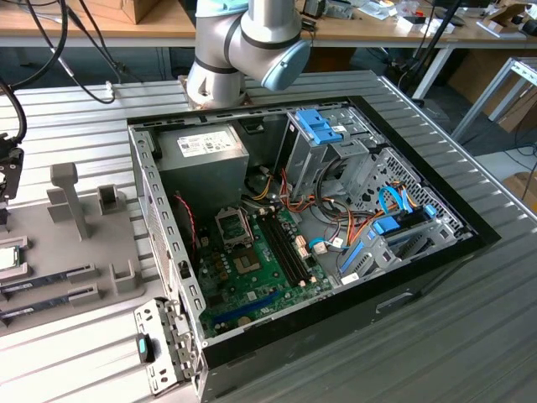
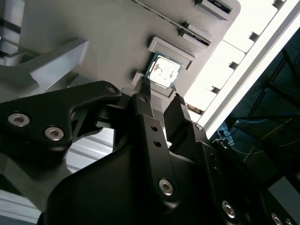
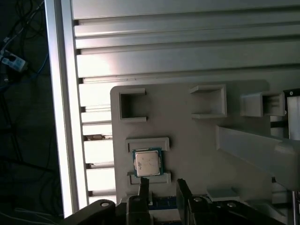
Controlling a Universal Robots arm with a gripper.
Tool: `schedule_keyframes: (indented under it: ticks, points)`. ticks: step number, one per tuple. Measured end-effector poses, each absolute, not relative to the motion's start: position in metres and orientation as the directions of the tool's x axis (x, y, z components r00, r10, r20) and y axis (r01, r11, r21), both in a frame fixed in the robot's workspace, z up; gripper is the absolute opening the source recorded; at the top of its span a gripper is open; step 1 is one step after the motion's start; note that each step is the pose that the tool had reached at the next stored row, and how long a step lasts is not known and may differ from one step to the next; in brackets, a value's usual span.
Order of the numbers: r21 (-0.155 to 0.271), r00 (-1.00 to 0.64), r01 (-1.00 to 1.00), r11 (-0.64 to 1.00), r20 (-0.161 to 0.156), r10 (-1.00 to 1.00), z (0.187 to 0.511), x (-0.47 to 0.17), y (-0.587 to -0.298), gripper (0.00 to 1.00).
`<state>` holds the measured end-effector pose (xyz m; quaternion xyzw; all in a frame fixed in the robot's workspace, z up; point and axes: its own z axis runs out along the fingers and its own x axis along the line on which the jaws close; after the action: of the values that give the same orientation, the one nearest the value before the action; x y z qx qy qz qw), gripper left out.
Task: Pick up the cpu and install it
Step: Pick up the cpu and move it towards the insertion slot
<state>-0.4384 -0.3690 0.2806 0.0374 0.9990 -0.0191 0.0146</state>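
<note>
cpu (image 3: pixel 147 162) in tray (image 3: pixel 187 140) (untouched), end effector (image 3: pixel 161 183) near

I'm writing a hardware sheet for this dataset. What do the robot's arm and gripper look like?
The arm is built of silver-grey tubular segments with rounded joints and a light-blue end cap. The gripper is matte black, with angular linkage plates fastened by silver socket-head screws. It has two slim tapered fingers with small holes.

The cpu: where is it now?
In both wrist views the cpu lies in a recess of the grey tray, beyond the open pincer; that tray is on the exterior view's left.
</note>
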Motion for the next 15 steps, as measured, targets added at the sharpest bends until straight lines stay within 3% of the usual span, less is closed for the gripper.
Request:
schedule_keyframes:
  ticks: [2, 15]
  points:
    - [-0.038, -0.997, 0.075, 0.996, -0.031, 0.074, 0.2806, -0.4384, -0.369, 0.48]
    - [-0.039, -0.997, 0.075, 0.996, -0.031, 0.074, 0.2774, -0.4384, -0.3691, 0.48]
